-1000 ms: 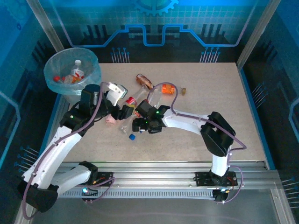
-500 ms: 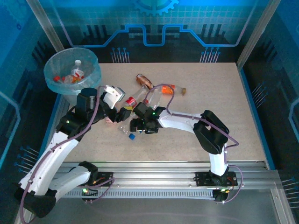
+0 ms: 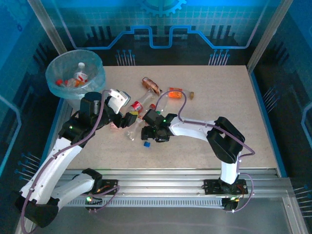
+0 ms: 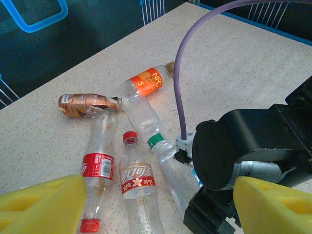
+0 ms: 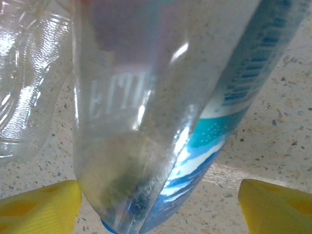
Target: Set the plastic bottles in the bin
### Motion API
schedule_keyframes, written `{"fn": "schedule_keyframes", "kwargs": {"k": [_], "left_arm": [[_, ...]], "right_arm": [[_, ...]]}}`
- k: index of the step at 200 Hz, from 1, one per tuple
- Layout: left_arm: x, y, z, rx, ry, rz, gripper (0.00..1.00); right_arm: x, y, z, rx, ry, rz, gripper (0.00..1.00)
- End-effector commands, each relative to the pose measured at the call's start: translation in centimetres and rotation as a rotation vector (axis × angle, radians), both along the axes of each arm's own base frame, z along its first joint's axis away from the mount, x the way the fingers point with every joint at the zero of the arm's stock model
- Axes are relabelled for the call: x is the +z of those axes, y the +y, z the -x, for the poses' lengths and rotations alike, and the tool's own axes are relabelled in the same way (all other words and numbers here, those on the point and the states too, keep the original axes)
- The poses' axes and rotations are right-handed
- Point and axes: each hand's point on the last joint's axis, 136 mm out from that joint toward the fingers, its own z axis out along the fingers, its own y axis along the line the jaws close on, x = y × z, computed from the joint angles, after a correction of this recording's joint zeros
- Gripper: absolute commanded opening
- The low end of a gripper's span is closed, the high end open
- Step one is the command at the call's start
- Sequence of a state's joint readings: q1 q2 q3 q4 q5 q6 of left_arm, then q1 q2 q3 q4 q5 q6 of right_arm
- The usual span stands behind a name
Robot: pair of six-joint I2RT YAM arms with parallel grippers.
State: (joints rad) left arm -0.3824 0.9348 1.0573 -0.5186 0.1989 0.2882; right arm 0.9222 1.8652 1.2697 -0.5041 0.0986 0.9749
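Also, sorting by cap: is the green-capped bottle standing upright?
No, the green-capped bottle lies on its side on the table.

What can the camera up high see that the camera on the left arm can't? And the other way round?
From up high you get the bin with bottles already in it, and the whole left arm and right arm reaching from the near edge. The left wrist camera gives close-up things: the writing on the red-labelled bottle, a green cap, and its own yellow fingers. Both show the speckled table, with the orange-labelled bottle and the crushed brown bottle lying on it.
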Motion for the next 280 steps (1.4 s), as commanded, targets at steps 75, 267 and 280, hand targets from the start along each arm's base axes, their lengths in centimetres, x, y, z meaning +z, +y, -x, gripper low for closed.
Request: {"fn": "schedule_keyframes", "kwargs": {"k": [75, 267, 280], "left_arm": [[-0.2, 0.0, 0.0, 0.008, 0.013, 0.001, 0.8], [0.3, -0.2, -1.0, 0.044, 0.044, 0.033, 0.8], [0.5, 0.0, -0.9, 0.053, 0.043, 0.037, 0.8]], "right_arm": [[-0.3, 0.3, -1.3, 0.032, -0.018, 0.046, 0.93], [-0.6, -1.5, -1.0, 0.03, -0.018, 0.044, 0.69], [-0.2, -1.4, -1.1, 0.035, -0.027, 0.038, 0.67]]}}
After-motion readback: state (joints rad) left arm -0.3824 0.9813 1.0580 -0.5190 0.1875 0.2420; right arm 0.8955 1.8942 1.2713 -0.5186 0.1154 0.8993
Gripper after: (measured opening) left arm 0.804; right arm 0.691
